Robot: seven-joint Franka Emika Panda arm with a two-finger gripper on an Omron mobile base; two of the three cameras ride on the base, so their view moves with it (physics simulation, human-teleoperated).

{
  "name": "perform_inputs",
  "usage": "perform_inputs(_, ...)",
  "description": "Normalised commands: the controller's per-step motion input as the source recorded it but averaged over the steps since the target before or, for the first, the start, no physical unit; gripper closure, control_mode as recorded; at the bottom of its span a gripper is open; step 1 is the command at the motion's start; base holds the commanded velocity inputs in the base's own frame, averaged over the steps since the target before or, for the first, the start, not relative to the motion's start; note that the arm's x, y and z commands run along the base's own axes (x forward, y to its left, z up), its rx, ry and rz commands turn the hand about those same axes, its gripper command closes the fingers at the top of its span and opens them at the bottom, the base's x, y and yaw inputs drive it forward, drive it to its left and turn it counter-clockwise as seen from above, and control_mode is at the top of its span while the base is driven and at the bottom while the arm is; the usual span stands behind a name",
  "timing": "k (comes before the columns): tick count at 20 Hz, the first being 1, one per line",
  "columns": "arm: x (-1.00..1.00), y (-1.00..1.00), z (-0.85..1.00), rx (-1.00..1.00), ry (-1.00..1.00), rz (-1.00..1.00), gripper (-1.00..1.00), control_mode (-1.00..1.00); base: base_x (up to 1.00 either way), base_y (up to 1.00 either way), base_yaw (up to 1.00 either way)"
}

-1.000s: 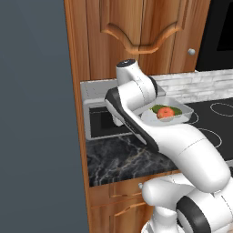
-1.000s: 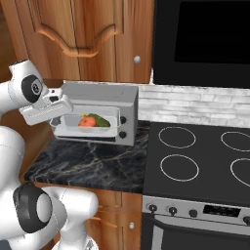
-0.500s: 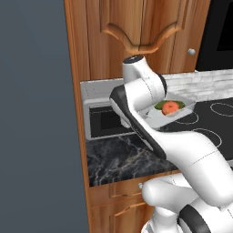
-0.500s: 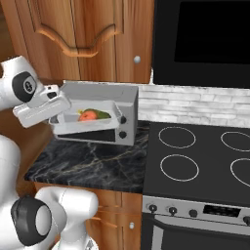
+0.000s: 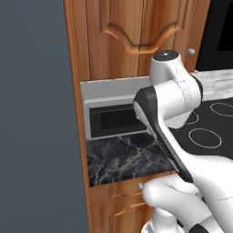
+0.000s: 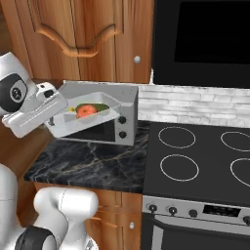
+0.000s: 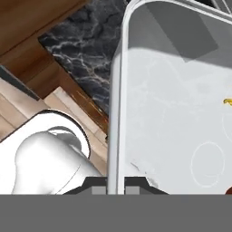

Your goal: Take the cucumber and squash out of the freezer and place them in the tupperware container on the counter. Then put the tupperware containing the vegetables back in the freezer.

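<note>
Kitchen: stovetop [image 6: 195,161], microwave [image 5: 116,113], marble counter [image 6: 88,163], wooden cabinets [image 6: 83,39].

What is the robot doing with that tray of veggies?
The robot's gripper is shut on the rim of the tupperware container and holds it up in the air, in front of the grey microwave and above the counter. Inside the container lie the orange squash and the green cucumber, so the vegetables are already packed. The container has not yet gone into the freezer, the tall dark cabinet to the left of the counter.
</note>
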Motion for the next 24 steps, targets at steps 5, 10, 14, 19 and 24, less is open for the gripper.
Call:
perform_inputs(5, -0.42, -0.43, 0.16, 0.0, -0.08, 0.55, 1.0, -1.0, 0.0, 0.0, 0.0)
perform_inputs(10, -0.6, -0.38, 0.34, 0.01, -0.16, 0.48, 1.0, -1.0, 0.0, 0.0, 0.0)
perform_inputs(14, -0.63, -0.32, 0.35, 0.0, -0.08, 0.38, 1.0, -1.0, 0.0, 0.0, 0.0)
perform_inputs(19, -0.28, -0.03, 0.22, 0.0, 0.0, 0.1, 1.0, -1.0, 0.0, 0.0, 0.0)
perform_inputs(24, -0.23, -0.01, 0.11, 0.0, 0.0, 0.0, 1.0, -1.0, 0.0, 0.0, 0.0)
